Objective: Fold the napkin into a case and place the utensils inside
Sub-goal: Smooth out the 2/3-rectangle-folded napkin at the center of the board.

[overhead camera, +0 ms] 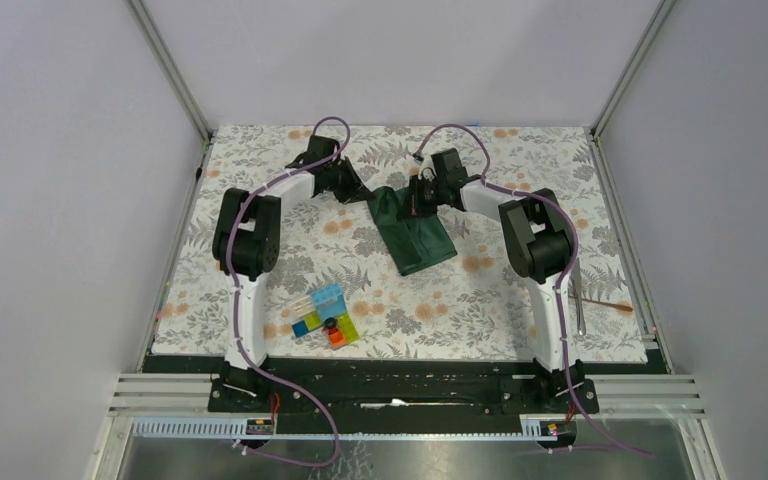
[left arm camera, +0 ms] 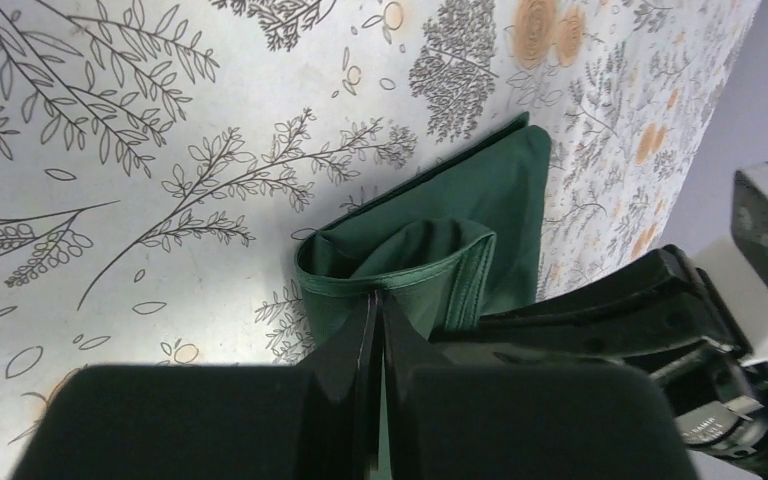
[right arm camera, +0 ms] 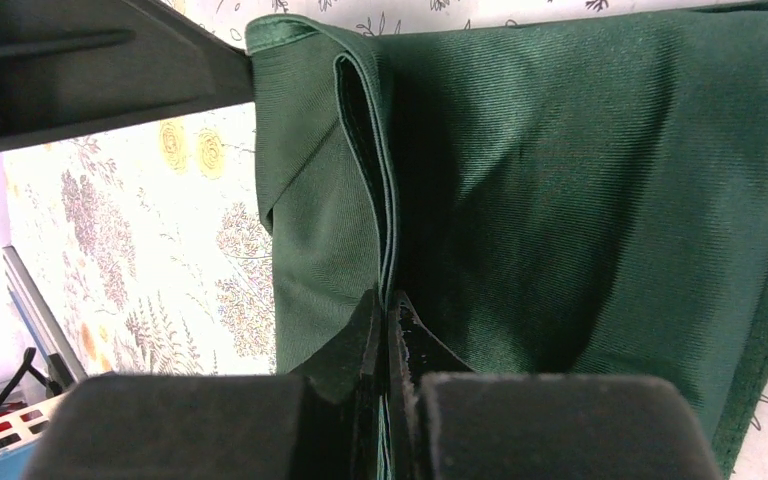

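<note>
Where the dark green napkin (overhead camera: 418, 238) lies folded at upper centre of the top view, both hands grip its far end. Left hand (left arm camera: 378, 325): clenched on a fold that stands up in a loop, at the napkin's upper-left corner. Right hand (right arm camera: 385, 325): clamped on a layered edge, toward the upper right. Near end of cloth flat on the floral table (overhead camera: 260, 200). Copper spoon (overhead camera: 610, 304) and silver utensil (overhead camera: 580, 320) at right edge of frame, well apart from napkin. Coloured blocks (overhead camera: 326, 316) lower centre-left.
</note>
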`<action>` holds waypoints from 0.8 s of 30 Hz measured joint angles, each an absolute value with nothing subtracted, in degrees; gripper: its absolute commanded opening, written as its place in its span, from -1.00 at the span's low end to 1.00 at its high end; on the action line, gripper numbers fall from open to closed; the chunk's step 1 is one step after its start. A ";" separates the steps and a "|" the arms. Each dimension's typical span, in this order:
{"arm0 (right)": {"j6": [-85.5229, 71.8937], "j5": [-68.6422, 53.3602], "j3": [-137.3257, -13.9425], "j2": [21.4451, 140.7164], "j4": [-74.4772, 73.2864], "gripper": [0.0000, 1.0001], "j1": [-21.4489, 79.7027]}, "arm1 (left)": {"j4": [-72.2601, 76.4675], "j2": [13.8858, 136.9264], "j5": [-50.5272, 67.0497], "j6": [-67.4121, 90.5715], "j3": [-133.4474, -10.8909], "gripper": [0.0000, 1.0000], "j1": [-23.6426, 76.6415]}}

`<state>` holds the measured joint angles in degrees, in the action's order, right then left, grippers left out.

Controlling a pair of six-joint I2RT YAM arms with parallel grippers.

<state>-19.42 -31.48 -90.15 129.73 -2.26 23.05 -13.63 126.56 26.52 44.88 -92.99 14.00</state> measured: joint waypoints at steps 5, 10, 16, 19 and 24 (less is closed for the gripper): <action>-19.77 -32.29 -90.15 129.75 -2.24 -1.00 23.03 | -13.52 128.81 26.89 45.17 -94.08 -0.94 14.48; -19.99 -32.56 -90.15 130.08 -2.15 -1.00 22.98 | -13.17 131.55 27.27 45.58 -96.31 -0.90 15.20; -20.01 -32.56 -90.15 130.37 -2.04 -1.00 22.96 | -13.52 131.17 27.16 44.84 -96.40 -0.62 15.70; -20.01 -32.53 -90.15 130.39 -2.00 -1.00 22.96 | -13.39 129.86 27.18 44.95 -96.23 -0.67 15.86; -20.05 -32.60 -90.17 130.58 -2.00 -0.99 22.96 | -11.49 128.29 27.75 45.98 -96.07 -0.81 15.86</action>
<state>-20.05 -32.60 -90.17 130.58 -2.00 22.96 -11.49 128.29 27.75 45.98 -96.07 15.86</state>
